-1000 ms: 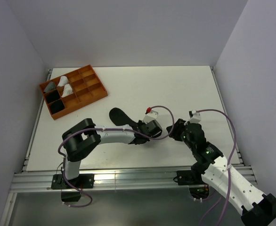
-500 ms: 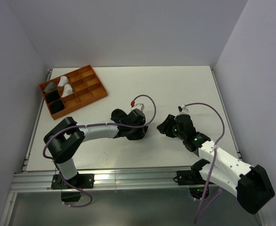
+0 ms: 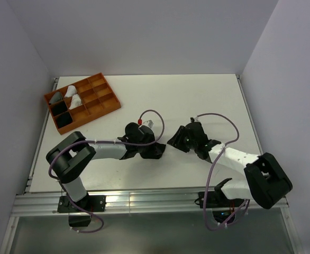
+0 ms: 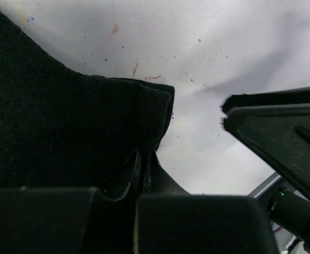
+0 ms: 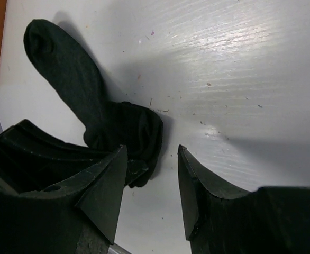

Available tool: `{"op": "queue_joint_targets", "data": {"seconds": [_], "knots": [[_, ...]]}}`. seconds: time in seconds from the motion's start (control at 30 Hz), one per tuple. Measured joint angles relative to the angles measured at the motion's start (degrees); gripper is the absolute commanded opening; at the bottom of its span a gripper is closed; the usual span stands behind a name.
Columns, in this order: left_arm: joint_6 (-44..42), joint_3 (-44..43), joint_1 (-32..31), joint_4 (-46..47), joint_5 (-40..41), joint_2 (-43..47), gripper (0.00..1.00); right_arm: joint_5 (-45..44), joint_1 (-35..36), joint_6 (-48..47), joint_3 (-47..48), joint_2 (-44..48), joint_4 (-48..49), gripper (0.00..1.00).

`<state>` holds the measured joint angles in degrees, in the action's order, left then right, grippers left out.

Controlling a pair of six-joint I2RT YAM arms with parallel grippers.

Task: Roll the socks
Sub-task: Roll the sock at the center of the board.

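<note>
Over the table, top view: near the middle of the white table both grippers meet, tips close together.
Top view, left gripper: low on the table at one end of the black sock; the jaws cannot be told from this view.
Top view, right gripper: just beside the left one, pointing at it.
Top view, orange tray: far left corner, well apart from the sock; some compartments hold grey, white and black bundles.
Left wrist, left gripper: jaws pressed together, pinching a fold of the black sock.
Left wrist, right gripper: one dark finger shows at the right, apart from the sock.
Right wrist, right gripper: jaws partly spread, nothing between them.
Right wrist, black sock: flat on the table, toe away, near end bunched just beyond the fingertips.
</note>
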<state>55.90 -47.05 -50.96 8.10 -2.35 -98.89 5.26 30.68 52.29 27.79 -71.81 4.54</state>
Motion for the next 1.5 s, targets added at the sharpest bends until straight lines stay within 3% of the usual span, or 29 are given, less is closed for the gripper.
{"op": "queue_joint_targets", "data": {"seconds": [0.37,0.7,0.87,0.93,1.0,1.03,1.13,1.17,1.27,1.5], "knots": [[2.25,2.16,0.00,4.92,-1.88,0.70,0.00,2.01,2.93,2.10,2.89,-10.73,3.04,0.53],[2.05,2.16,0.00,5.16,-1.97,0.70,0.00,1.73,3.32,2.32,4.72,-13.33,3.50,0.51],[1.88,2.16,0.00,5.64,-2.34,0.70,0.00,1.31,3.32,2.14,6.29,-15.15,2.82,0.42],[1.77,2.16,0.00,5.75,-2.36,0.70,0.01,1.16,3.32,1.99,6.91,-15.82,2.10,0.31],[1.55,2.16,0.00,5.75,-2.34,0.70,0.05,0.94,3.32,1.77,7.34,-16.22,1.22,0.21],[1.16,2.14,-0.02,5.68,-2.29,0.70,0.07,0.79,3.32,1.68,7.63,-16.37,0.50,0.12],[-0.59,1.66,-0.39,4.48,-1.20,0.70,0.26,0.50,3.32,1.27,8.61,-16.50,-1.66,0.00],[-1.07,1.29,-0.63,3.89,-0.79,0.70,0.34,0.37,3.32,1.09,9.14,-16.52,-2.64,0.00],[-3.50,-0.48,-2.25,1.70,1.92,0.70,0.44,-0.09,3.37,0.68,10.78,-16.59,-5.18,0.00],[-11.39,-2.80,-8.57,-1.36,11.47,1.90,0.50,-0.28,3.37,0.28,13.44,-17.57,-10.16,0.00]]}}
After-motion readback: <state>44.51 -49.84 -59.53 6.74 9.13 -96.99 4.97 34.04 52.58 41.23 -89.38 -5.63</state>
